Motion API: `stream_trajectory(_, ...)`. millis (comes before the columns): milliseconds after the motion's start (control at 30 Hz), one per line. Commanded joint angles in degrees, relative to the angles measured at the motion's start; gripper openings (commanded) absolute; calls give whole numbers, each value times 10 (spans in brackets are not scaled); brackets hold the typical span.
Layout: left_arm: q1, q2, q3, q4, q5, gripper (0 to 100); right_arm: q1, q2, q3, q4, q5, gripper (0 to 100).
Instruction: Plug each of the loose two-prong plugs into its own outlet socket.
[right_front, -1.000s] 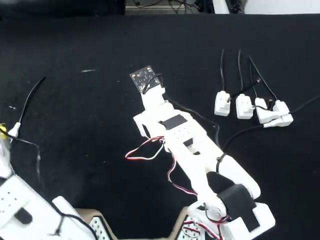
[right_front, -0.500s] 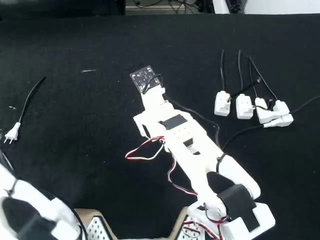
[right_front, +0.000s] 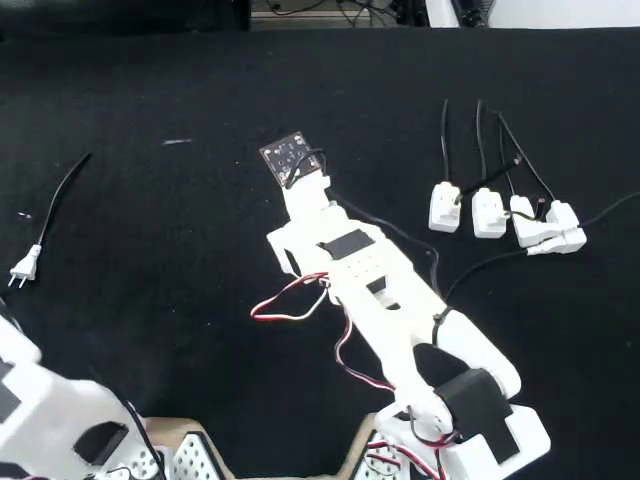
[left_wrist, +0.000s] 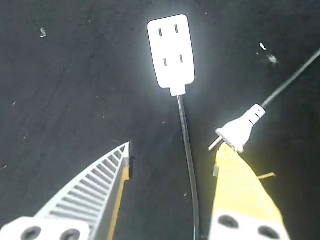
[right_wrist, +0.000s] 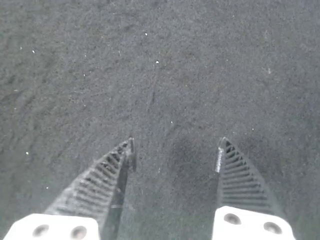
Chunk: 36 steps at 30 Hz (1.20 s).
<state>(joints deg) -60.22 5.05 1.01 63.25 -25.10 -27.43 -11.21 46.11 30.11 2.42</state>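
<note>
On the black worktop (right_front: 180, 80), seen from the high view, a loose white two-prong plug (right_front: 22, 268) is found at about nine o'clock, close to the edge, with its black cord (right_front: 62, 195) trailing away toward twelve o'clock. The left arm (right_front: 50, 420) is seen low at about seven o'clock, near that plug. In the left wrist view the left pincer (left_wrist: 175, 150) is shown spread wide, nothing being pinched. The same plug (left_wrist: 237, 131) is seen just at the tip of the yellow finger (left_wrist: 240, 185), prongs turned toward it; whether they touch cannot be told. A white outlet socket (left_wrist: 171, 50) with two pairs of slots is laid flat beyond the fingertips, and its cable (left_wrist: 186, 150) is run back between the two fingers. The right arm (right_front: 360, 265) is stretched from about five o'clock toward the middle of the worktop. In the right wrist view the right pincer (right_wrist: 176, 142) is held spread over bare cloth. At about three o'clock a cluster of white sockets and plugs (right_front: 488, 212) is gathered, black cords leading off toward twelve o'clock.
</note>
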Motion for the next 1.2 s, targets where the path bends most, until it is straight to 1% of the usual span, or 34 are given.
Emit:
stream_trajectory(0,5,39,-101,-7,1,271,-9,-29,-2,0,-1,244)
stream_trajectory(67,7,72,-145,-4,3,271,-9,-29,-2,0,-1,244)
stream_trajectory(200,2,137,-216,-3,43,273,-9,-29,-2,0,-1,244)
stream_trajectory(300,1,180,-247,-2,60,274,-9,-29,-2,0,-1,244)
stream_trajectory(500,7,245,-326,47,67,275,-9,-29,-2,0,-1,244)
stream_trajectory(767,17,347,-458,54,119,275,-9,-29,-2,0,-1,244)
stream_trajectory(900,35,394,-487,55,118,275,-9,-29,-2,0,-1,244)
stream_trajectory(1167,65,444,-506,50,119,275,-9,-29,-2,0,-1,244)
